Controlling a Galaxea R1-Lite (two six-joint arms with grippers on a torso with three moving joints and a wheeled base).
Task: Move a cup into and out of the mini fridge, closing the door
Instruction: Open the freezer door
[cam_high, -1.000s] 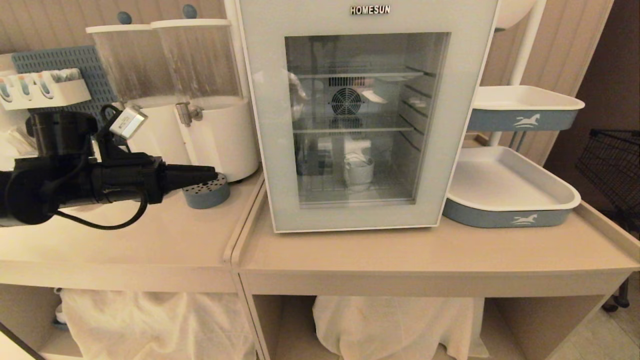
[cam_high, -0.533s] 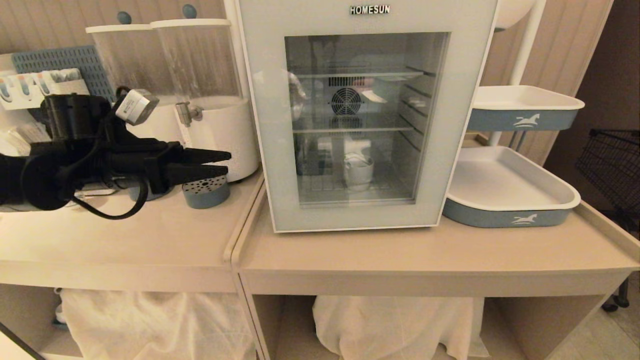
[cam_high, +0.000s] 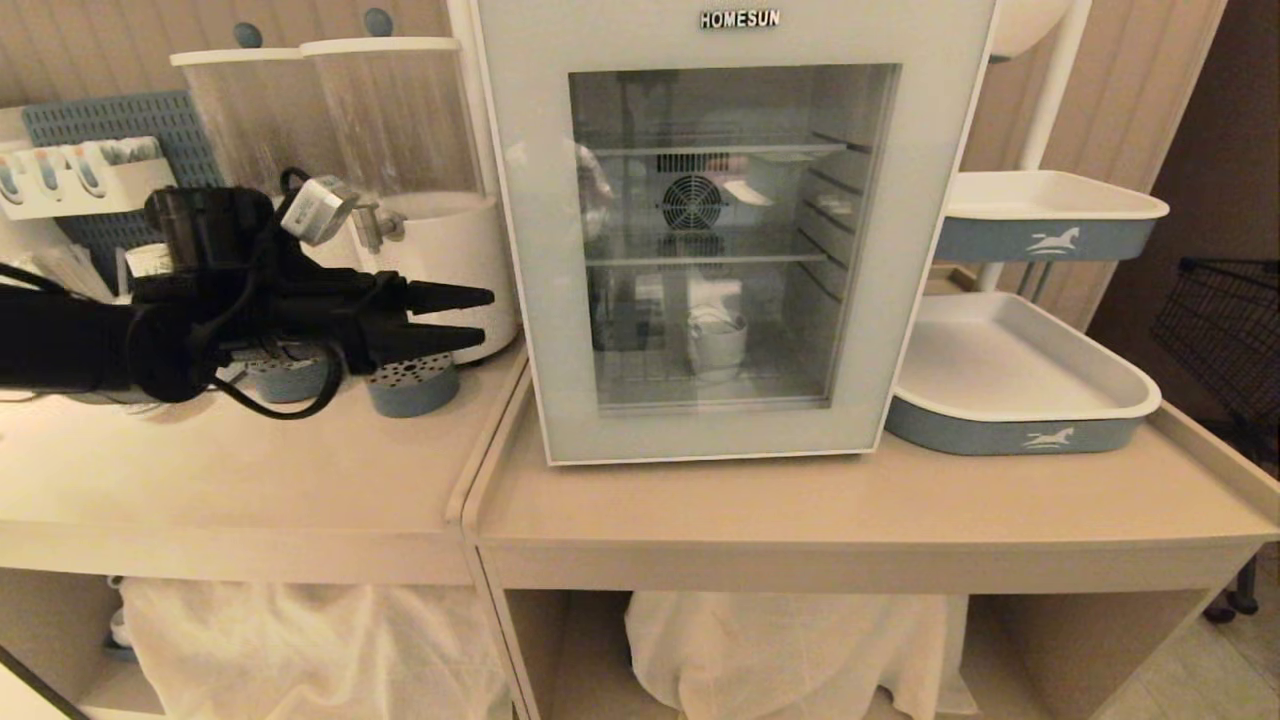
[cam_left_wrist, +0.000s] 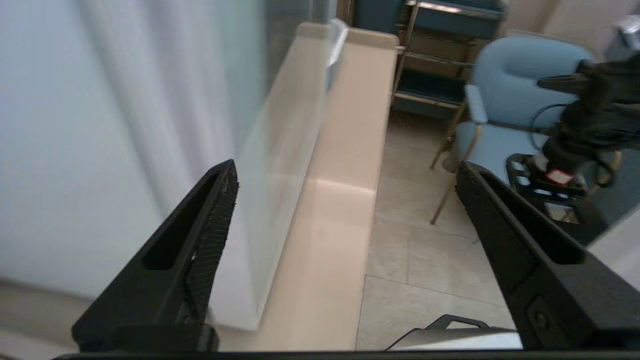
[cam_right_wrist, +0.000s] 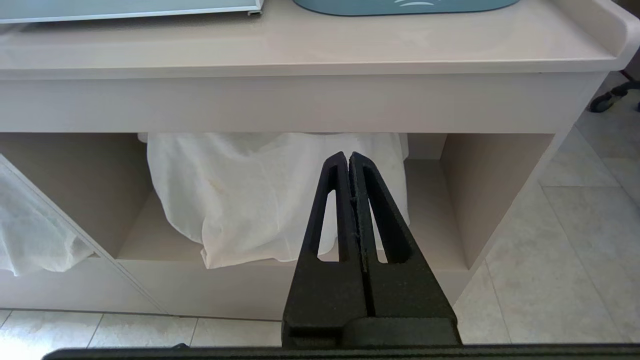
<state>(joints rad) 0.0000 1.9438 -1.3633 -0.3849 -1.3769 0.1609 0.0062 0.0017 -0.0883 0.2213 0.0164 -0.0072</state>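
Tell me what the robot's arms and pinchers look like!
The left arm is thick, round and all black, with black cables looping under it and a small silver box on top. The left gripper has two long, pointed black fingers with hollow slots and ridged inner pads. The right gripper has the same black slotted fingers.

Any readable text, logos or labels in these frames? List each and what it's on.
"HOMESUN": on the top of the door frame of the mini fridge.
Horse logo, no words: on the blue side of each tray, upper and lower.
Sticker inside the fridge beside the fan: too small to read.
Blue print on the paper cups at far left: too blurred to read.
Nothing else legible.
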